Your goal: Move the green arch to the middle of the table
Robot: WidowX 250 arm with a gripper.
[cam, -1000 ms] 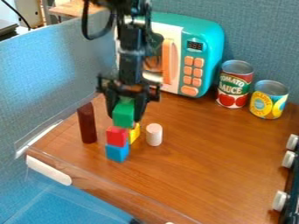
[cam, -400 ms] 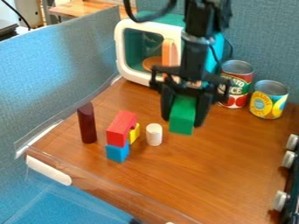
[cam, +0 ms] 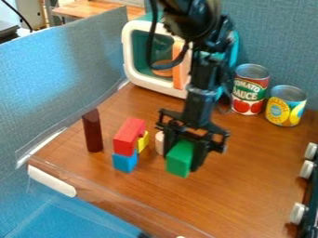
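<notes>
My gripper (cam: 184, 158) hangs low over the middle of the wooden table (cam: 248, 186), shut on the green arch (cam: 179, 159), which sits between its two fingers. Whether the arch's underside touches the wood I cannot tell. Its curved cut-out is hidden from this side.
Left of the gripper, a red arch (cam: 129, 135) lies on a blue block (cam: 125, 161) and a yellow block (cam: 142, 142). A white cylinder (cam: 160, 142) is close beside the gripper. Farther off are a dark red post (cam: 92, 131), a toy microwave (cam: 152, 56) and two cans (cam: 249, 90).
The green arch, held in my gripper, has come off the red arch, travelled right, and then moved down and slightly back left toward the table surface. The other blocks have stayed put.
</notes>
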